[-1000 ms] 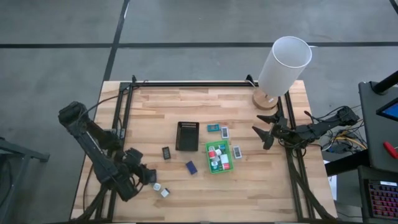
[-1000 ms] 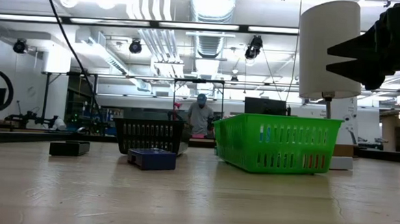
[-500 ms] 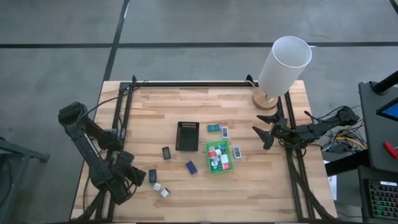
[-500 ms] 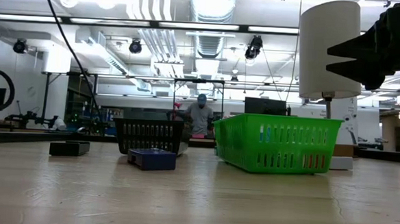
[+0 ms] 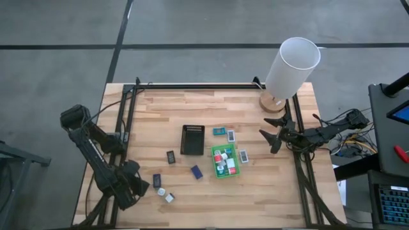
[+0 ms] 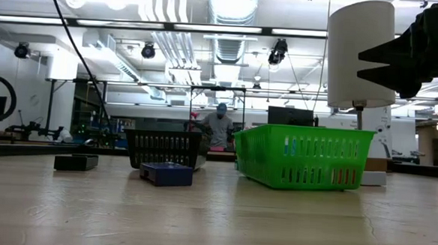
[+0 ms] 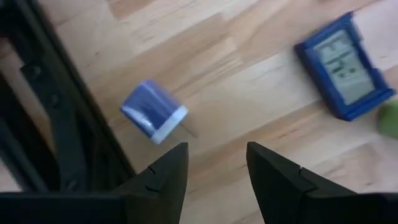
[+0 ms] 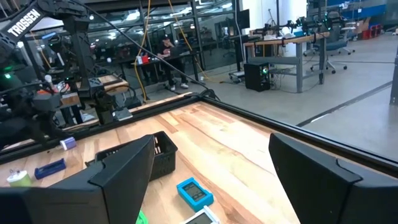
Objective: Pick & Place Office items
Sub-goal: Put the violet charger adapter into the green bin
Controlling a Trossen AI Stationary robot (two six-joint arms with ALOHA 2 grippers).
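Left gripper (image 7: 214, 171) empty, fingers parted, purple block (image 7: 153, 112) just ahead on the table. Right gripper (image 5: 270, 142) wide open, parked well beyond green tray (image 5: 225, 161).

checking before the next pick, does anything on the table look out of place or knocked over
Mostly tidy. The tall white cylinder lamp seems to lean in the high view, but the low view shows it upright. Several small office items lie loose on the wooden table, outside the bright green tray.

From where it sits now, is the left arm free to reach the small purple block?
Probably yes: the left tool is open and empty just short of the purple block, with bare table between them.
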